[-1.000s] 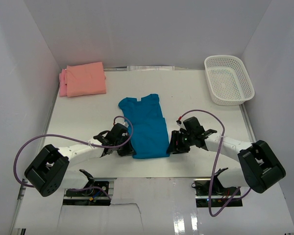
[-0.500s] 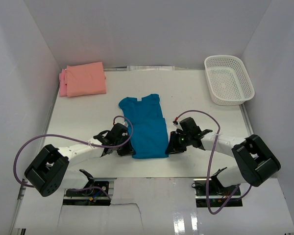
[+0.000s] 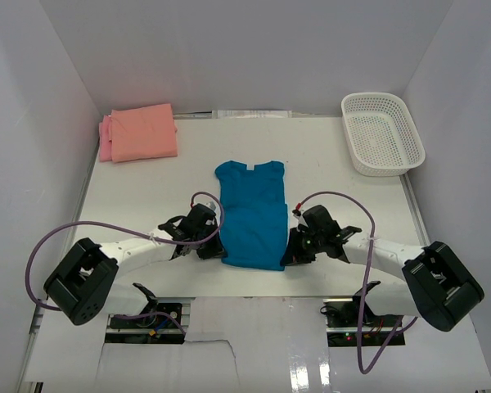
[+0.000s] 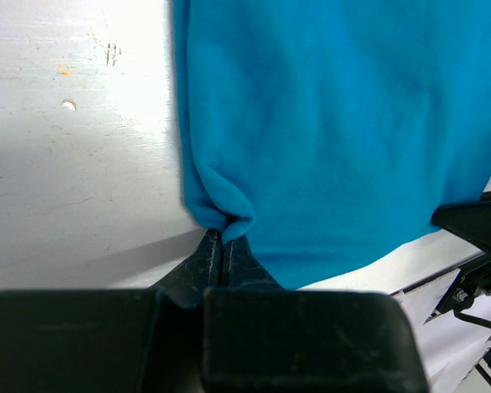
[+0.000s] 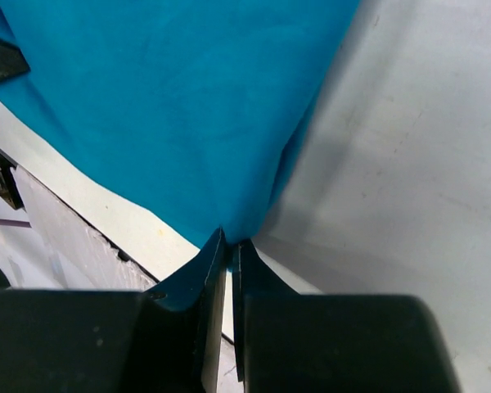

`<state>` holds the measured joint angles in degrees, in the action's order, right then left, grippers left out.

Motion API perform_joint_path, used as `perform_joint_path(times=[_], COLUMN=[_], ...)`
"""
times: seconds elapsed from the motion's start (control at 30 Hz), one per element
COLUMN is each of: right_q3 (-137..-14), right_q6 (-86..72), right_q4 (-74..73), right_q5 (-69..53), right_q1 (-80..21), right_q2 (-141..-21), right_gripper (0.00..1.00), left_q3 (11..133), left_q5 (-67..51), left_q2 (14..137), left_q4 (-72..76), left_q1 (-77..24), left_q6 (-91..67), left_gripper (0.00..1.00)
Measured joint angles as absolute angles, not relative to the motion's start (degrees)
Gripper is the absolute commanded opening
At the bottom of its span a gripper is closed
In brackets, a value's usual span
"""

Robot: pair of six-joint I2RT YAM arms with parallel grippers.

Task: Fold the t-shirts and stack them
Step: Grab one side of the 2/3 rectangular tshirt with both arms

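- Centrally, a teal-blue t-shirt (image 3: 251, 214) lies flat on the white counter (image 3: 344, 205), a narrow oblong with its white neck label at the far end.
- The left gripper (image 4: 221, 243) is closed, pinching the shirt's near left corner, where the cloth bunches.
- The right gripper (image 5: 229, 246) is closed on the near right corner, with the cloth drawn to a point between its fingertips.
- A folded salmon-orange t-shirt (image 3: 145, 132) lies far left, partly covering a pink t-shirt (image 3: 105, 139).
- A white mesh basket (image 3: 375, 97) sits in the far right corner.
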<state>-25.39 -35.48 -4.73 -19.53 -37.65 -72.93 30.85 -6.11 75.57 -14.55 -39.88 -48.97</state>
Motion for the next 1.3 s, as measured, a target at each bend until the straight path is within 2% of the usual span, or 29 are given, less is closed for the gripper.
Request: perform_joint_path(times=[0.43,0.7,0.93,1.07,1.3], right_q3=[-28.40,-38.92,-47.97,-53.76,-60.16], right_q6=[-35.73,-33.41,-30.09,-28.03,-24.95], right_q4=[-12.43,-22.83,-28.60,-30.55,-31.22], right_q5=[-16.78,-16.32,-15.64,-14.94,-14.70], right_q1=[-39.88,-39.88,-39.88,-39.44,-35.53], right_q2=[-69.63,-65.21,-67.79,-72.03,-78.78], right_gripper=[0.08,0.08,0.08,0.08,0.08], left_q3=[34.37,41.15,47.07,52.16,59.72], left_q5=[-6.24,-6.11,-6.02,-6.22,-7.35], left_q2=[76.12,70.17,71.72,75.55,84.20], left_q4=[-19.88,-28.82,-32.82,-34.06,-33.76], left_q1=[-39.88,-39.88,-39.59,-36.91,-26.35], left_q6=[-47.35,-46.98,-46.11,-44.21,-39.97], left_gripper=[0.00,0.00,0.00,0.00,0.00])
